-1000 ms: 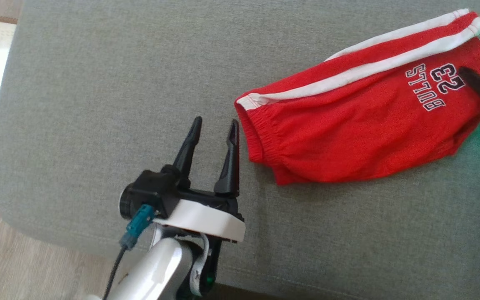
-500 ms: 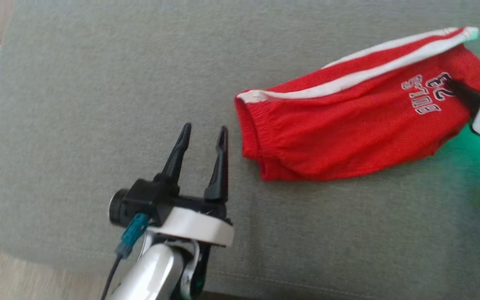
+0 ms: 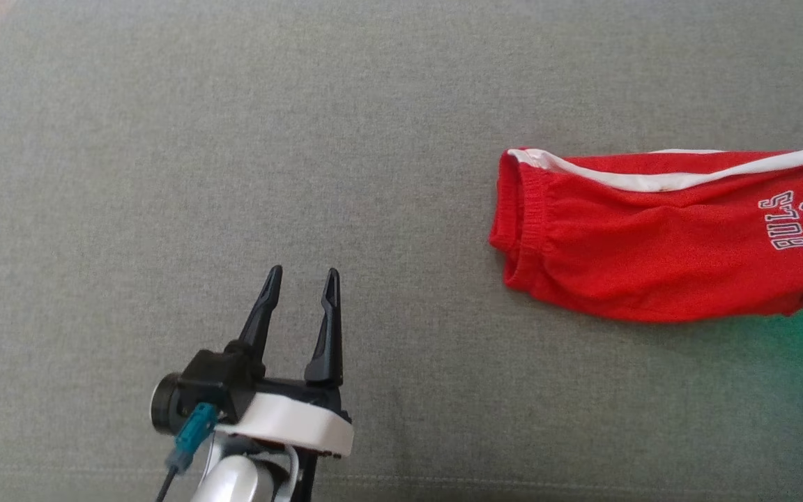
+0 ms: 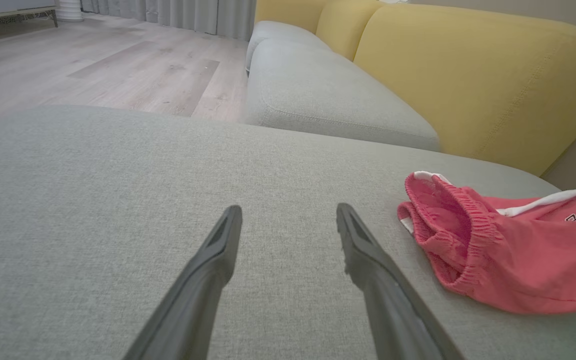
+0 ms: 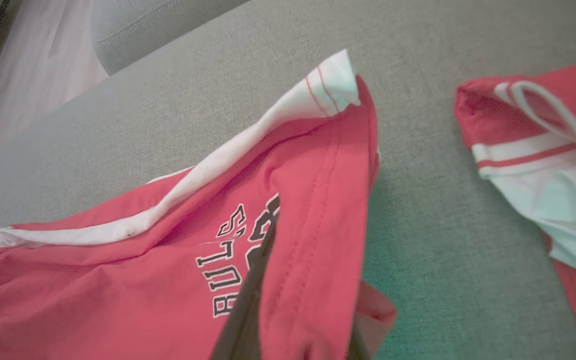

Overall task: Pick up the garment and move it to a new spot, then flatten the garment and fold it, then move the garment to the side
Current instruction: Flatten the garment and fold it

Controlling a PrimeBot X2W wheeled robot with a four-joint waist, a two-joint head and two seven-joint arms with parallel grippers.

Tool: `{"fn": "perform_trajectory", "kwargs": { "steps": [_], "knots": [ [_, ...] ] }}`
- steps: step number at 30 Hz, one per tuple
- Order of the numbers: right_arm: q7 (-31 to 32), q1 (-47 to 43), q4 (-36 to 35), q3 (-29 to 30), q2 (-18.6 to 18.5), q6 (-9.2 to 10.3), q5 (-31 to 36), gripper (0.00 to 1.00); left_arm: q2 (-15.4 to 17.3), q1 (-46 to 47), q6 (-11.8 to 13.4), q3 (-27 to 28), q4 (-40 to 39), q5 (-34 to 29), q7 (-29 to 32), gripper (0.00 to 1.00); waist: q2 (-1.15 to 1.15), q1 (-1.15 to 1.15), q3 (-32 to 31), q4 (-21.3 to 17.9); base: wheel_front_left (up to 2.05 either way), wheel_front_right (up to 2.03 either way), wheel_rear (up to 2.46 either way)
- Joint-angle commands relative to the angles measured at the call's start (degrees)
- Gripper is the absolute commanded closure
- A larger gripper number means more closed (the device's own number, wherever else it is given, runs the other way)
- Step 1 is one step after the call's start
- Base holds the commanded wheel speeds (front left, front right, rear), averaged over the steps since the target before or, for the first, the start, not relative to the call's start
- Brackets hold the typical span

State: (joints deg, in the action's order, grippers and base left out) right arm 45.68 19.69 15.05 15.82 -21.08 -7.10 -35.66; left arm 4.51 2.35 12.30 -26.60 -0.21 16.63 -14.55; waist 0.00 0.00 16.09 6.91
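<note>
Garment point(image 5: 118, 280) cloth is clamped in our right pincer point(image 5: 268, 235). Its two fingers are together on the printed end, and red fabric drapes over them. Only one dark finger point(image 5: 248, 310) shows plainly in the right wrist view, since the other is mostly covered by the fold. The black print point(image 5: 228, 270) runs right beside that finger, and part of its number is hidden behind it.

Our left pincer point(image 3: 302, 272) holds nothing. Its fingers are spread apart over the grey cushion point(image 3: 234, 139), and the tips are held clear of it.

From there the garment point(image 3: 652, 265) lies well apart, up and to the right in the head view, stretched along the cushion. Its elastic waistband point(image 3: 523, 223) is the end nearest our left pincer, and a white stripe point(image 3: 652, 181) runs along its far side. The gripped end is cut off by the right edge of the head view, where a small dark tip shows beside the number.

In the left wrist view the waistband gapes open to the right of the fingers.

A second red and white piece of clothing point(image 5: 543, 165) lies apart on the same cushion. It is partly out of frame, and we cannot make out what it is.

Beyond the cushion stand a sofa point(image 4: 468, 75) with a yellow back and a wooden floor point(image 4: 93, 65).
</note>
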Motion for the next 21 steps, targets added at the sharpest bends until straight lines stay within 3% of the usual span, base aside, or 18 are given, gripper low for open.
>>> {"fn": "perform_trajectory", "kwargs": {
  "steps": [1, 5, 12, 21],
  "knots": [
    [-0.94, 0.3, -2.97, -0.26, -2.1, -0.39, 0.37, 1.0, -0.49, -0.09, -0.56, 2.3, -1.42, -0.71, -0.44, 0.0, 0.0, 0.0, -0.82, -0.32, 0.0, 0.0, 0.0],
    [-1.6, -0.24, -6.64, -2.22, -1.87, -0.39, -0.29, 1.0, -0.99, -1.38, -1.5, 2.75, -0.6, -1.09, -0.44, 0.0, 0.0, 0.0, -2.13, -0.1, 0.0, 0.0, 0.0],
    [0.72, -1.55, -15.73, -11.89, 2.16, -0.39, -1.24, 1.0, -1.48, -2.4, -2.26, 3.12, -0.11, -1.6, -0.44, 0.0, 0.0, 0.0, -3.4, 1.61, 0.0, 0.0, 0.0],
    [0.13, -4.74, -16.47, -22.83, 9.07, -0.39, 1.45, 1.0, -1.61, -2.26, -2.13, 2.14, 0.36, -0.88, -0.44, 0.0, 0.0, 0.0, -4.17, 5.18, 0.0, 0.0, 0.0]
  ]
}}
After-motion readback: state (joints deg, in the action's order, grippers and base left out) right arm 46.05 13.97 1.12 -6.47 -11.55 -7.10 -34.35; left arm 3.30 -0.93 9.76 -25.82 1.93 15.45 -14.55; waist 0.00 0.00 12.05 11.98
